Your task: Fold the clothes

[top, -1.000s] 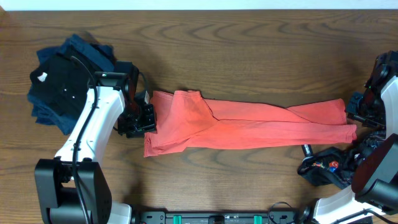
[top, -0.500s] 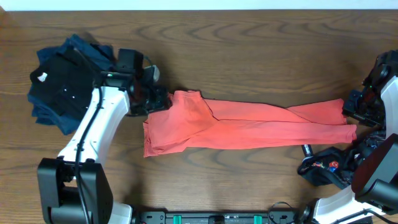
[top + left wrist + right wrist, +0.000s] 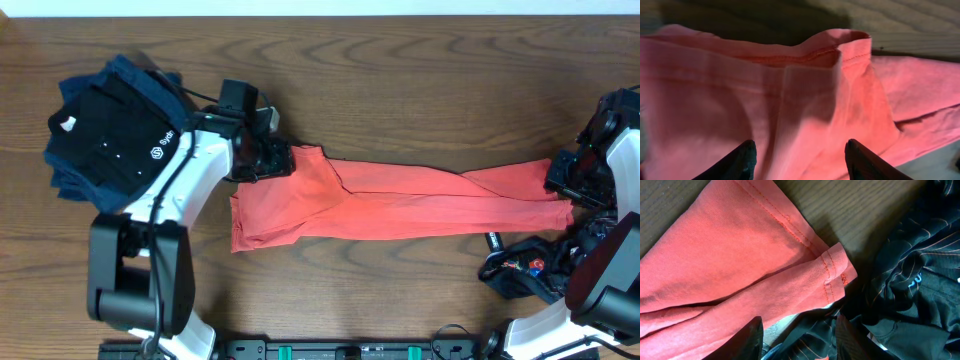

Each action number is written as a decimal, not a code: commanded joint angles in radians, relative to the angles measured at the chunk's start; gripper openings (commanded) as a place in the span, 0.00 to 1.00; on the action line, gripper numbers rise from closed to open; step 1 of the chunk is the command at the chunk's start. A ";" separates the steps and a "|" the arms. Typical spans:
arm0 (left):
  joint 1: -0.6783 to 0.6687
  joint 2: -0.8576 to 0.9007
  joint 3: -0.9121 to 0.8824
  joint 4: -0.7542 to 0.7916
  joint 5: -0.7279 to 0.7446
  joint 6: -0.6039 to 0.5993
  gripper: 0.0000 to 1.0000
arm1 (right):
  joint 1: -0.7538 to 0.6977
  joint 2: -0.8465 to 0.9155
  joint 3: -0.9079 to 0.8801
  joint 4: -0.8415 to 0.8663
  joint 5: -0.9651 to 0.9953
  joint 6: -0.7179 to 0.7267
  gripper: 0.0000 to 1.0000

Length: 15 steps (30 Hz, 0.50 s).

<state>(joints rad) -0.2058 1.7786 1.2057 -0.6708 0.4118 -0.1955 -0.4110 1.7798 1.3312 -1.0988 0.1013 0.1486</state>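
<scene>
The coral-red T-shirt lies as a long folded strip across the table's middle. My left gripper hovers over its upper left corner. In the left wrist view the left gripper is open, and only the red cloth and its folded hem lie below the fingertips. My right gripper is at the strip's right end. In the right wrist view the right gripper is open above the shirt's stitched hem and the black jersey with red lines, and it grips nothing.
A pile of black and navy shirts sits at the back left, beside the left arm. The black jersey lies bunched at the front right, touching the red strip's end. Bare wood runs along the back.
My left gripper left the shirt's left edge, opened wider, and moved back and right to the upper left corner. The right gripper opened and edged slightly left.
</scene>
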 commanded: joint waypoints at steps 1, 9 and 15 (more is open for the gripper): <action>-0.023 0.035 -0.008 0.014 -0.008 -0.009 0.59 | -0.009 -0.010 -0.006 0.002 -0.005 -0.008 0.45; -0.054 0.047 -0.008 0.021 -0.008 -0.008 0.06 | -0.009 -0.010 -0.006 0.003 -0.005 -0.008 0.45; -0.054 0.002 -0.007 -0.074 0.073 -0.008 0.06 | -0.009 -0.010 -0.006 0.008 -0.004 -0.008 0.45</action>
<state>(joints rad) -0.2584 1.8172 1.2045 -0.7128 0.4252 -0.2070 -0.4110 1.7798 1.3308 -1.0950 0.1009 0.1486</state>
